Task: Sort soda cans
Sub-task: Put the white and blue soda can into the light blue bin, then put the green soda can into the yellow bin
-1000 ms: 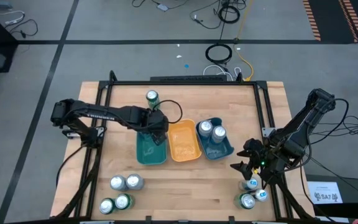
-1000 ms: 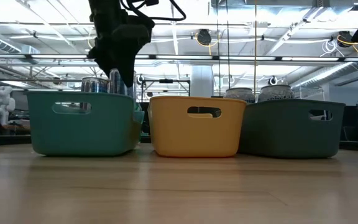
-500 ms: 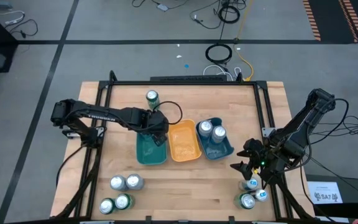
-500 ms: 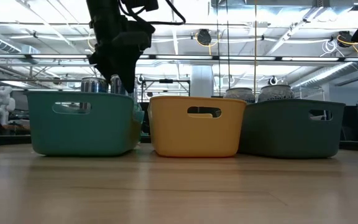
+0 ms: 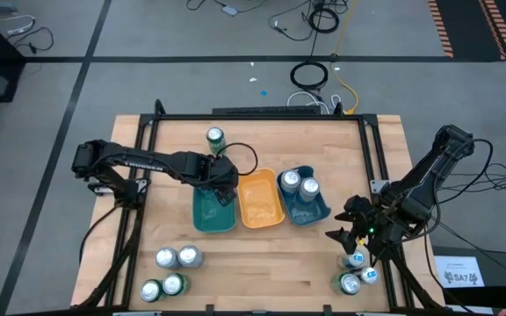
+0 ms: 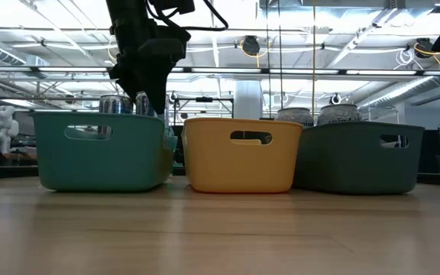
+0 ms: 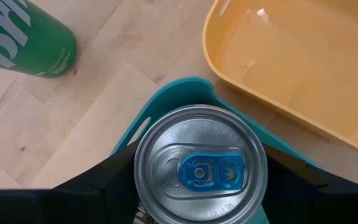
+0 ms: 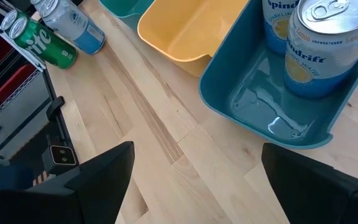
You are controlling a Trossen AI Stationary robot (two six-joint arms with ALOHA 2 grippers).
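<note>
1. The left gripper (image 5: pixel 220 180) is clamping a silver-topped can (image 7: pixel 201 167) over the teal tray (image 5: pixel 209 213).
2. The right gripper (image 5: pixel 348 230) is hovering open, right of the blue tray (image 5: pixel 321 211).

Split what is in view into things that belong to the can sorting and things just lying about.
Job:
- left hand, shut on a can over the teal tray
- yellow tray, empty
- blue tray with two cans
- green can
- loose cans, front left and front right
- right hand, open

Lying about:
- coiled cable on the floor
</note>
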